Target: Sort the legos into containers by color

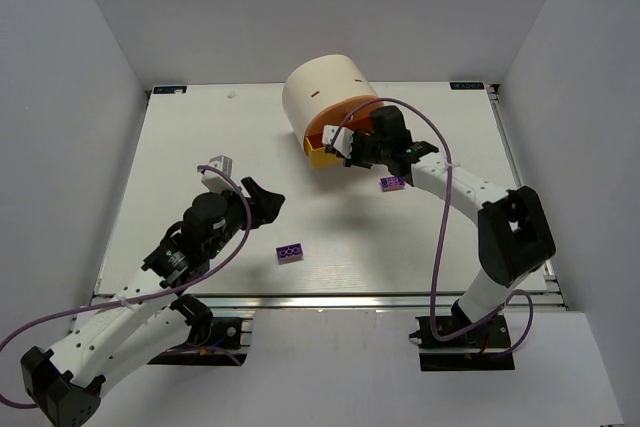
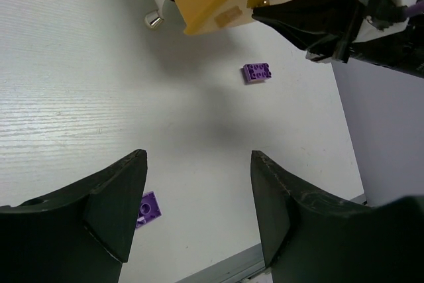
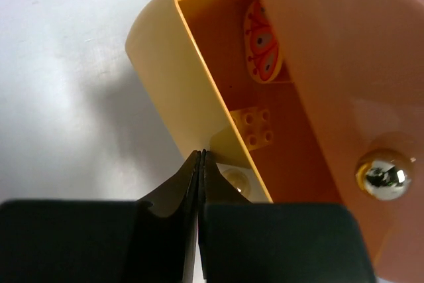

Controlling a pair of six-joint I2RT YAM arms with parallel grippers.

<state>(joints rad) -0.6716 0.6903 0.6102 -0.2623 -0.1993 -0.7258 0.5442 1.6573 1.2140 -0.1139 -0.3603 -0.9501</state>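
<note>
The cream cabinet (image 1: 322, 92) stands at the back centre with its yellow drawer (image 1: 322, 157) pulled out under the peach-orange drawer (image 1: 335, 125). A yellow lego (image 3: 258, 126) lies inside the yellow drawer (image 3: 165, 77). My right gripper (image 1: 350, 153) is shut, and its tips (image 3: 201, 155) touch that drawer's front wall, just left of its knob (image 3: 236, 181). One purple lego (image 1: 391, 183) lies right of the drawers and another (image 1: 290, 253) lies at the front centre. My left gripper (image 1: 265, 199) is open and empty above the table, and the near purple lego (image 2: 149, 207) shows beside its left finger. The green and orange legos are out of view.
The peach-orange drawer's shiny knob (image 3: 381, 173) sits right of the yellow drawer. A lower knob (image 2: 154, 20) shows under the cabinet front. White walls enclose the table (image 1: 200, 167); a metal rail (image 1: 330, 297) runs along its near edge.
</note>
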